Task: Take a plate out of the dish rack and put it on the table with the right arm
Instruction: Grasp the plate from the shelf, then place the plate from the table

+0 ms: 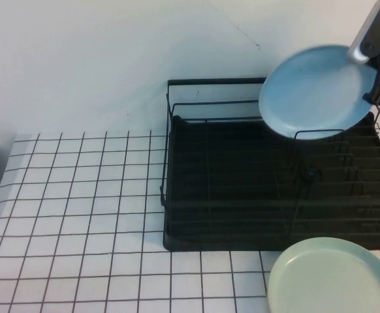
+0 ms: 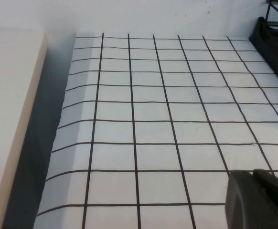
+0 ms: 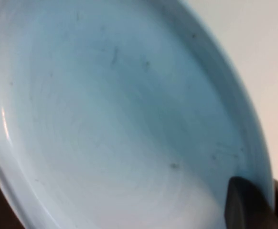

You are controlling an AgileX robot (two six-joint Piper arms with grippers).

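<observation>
The sky-blue plate (image 1: 314,91) hangs tilted in the air above the back right part of the black dish rack (image 1: 242,195). My right gripper (image 1: 371,75) is shut on the plate's right rim; its grey arm comes in from the top right corner. In the right wrist view the plate (image 3: 110,124) fills the picture and a black finger (image 3: 246,205) lies over its rim. My left gripper (image 2: 261,200) shows only in the left wrist view, fingers together and empty, low over the gridded table (image 2: 153,119).
A pale mint-green plate (image 1: 333,277) lies on the table in front of the rack's right end. The gridded table (image 1: 79,215) stretches left of the rack. A beige block (image 2: 10,119) borders the table's left side. A white wall stands behind.
</observation>
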